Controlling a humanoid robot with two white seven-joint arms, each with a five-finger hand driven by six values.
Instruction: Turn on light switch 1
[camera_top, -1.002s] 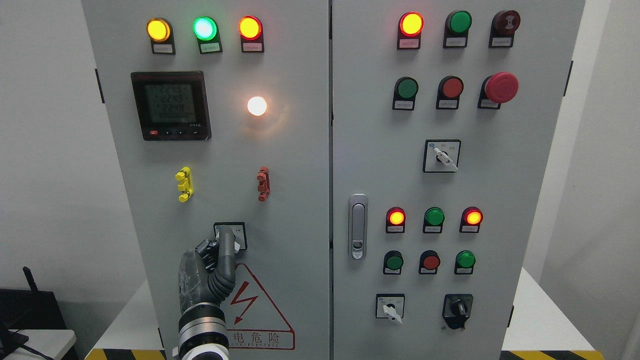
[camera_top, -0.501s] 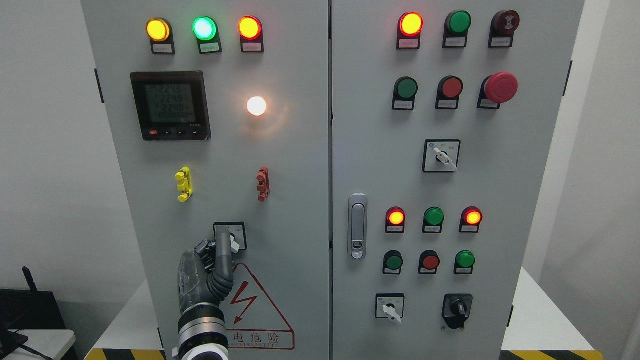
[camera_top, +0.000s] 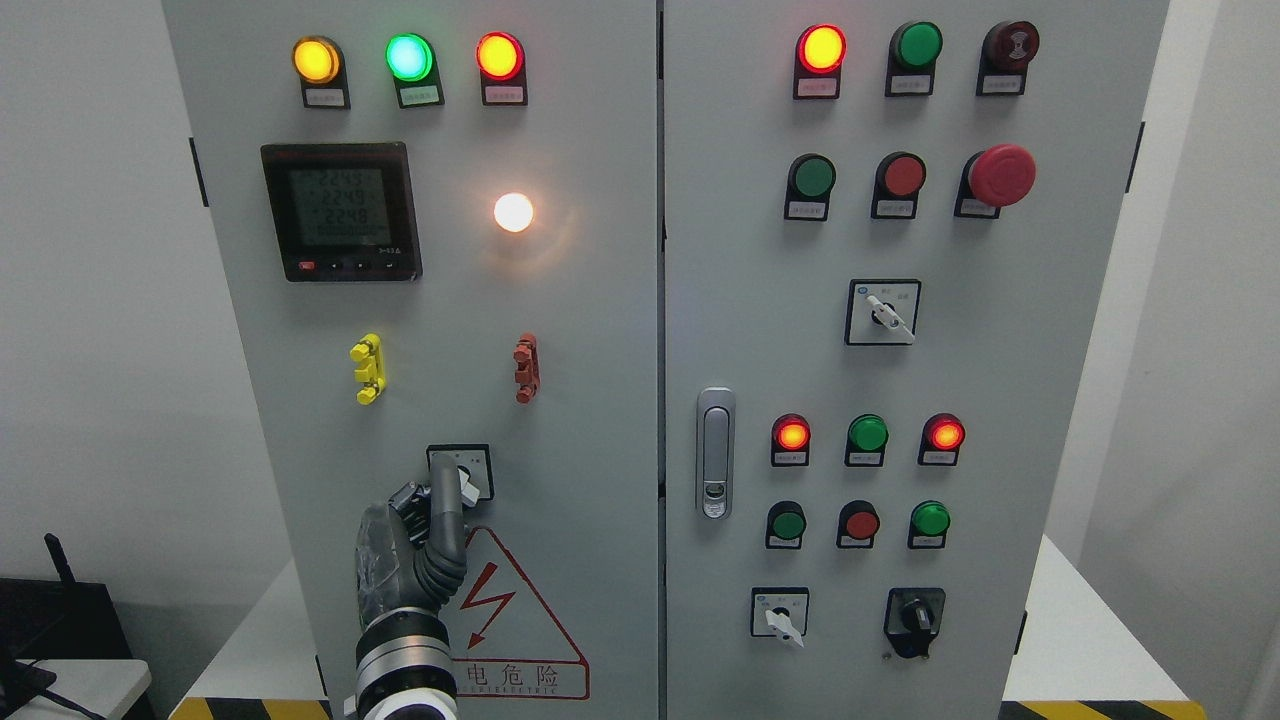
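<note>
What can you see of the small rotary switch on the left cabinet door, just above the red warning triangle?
The small rotary switch sits low on the grey metal left cabinet door, directly above the red triangular lightning warning sign. It has a square black frame, a white face with tiny unreadable print, and a knob whose white pointer slants down to the right. The robot's grey left hand covers its left part, one raised finger lying over the knob; true contact cannot be confirmed.
</note>
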